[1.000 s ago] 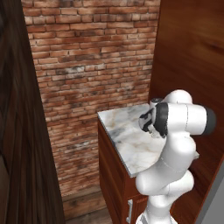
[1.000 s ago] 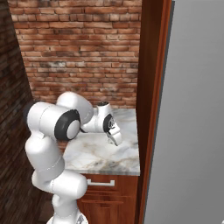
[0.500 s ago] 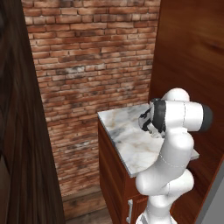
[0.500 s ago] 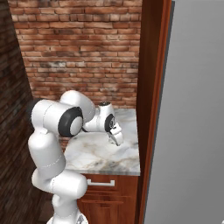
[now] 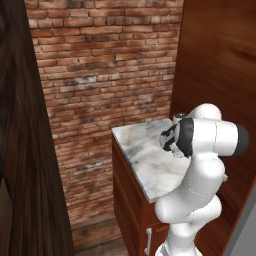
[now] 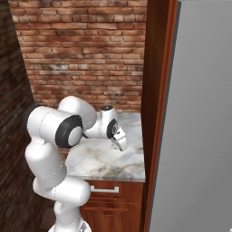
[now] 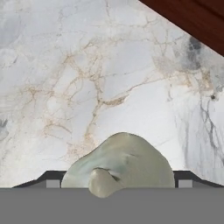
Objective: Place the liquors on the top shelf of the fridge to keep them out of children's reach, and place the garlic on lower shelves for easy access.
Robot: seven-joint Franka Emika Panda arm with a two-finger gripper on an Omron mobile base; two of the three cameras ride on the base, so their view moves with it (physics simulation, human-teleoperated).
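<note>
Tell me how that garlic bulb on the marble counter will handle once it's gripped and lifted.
The garlic looks small, so probably light. Its lumpy, rounded surface may let it twist or slip between flat fingers. Sitting on the smooth marble counter, it could roll if nudged off-centre. It seems firm rather than floppy, though hard squeezing might bruise it.

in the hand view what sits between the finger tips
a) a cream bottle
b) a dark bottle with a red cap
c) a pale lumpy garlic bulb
c: the garlic, an off-white rounded lump, lies on the marble counter right between the hand's finger tips.
</note>
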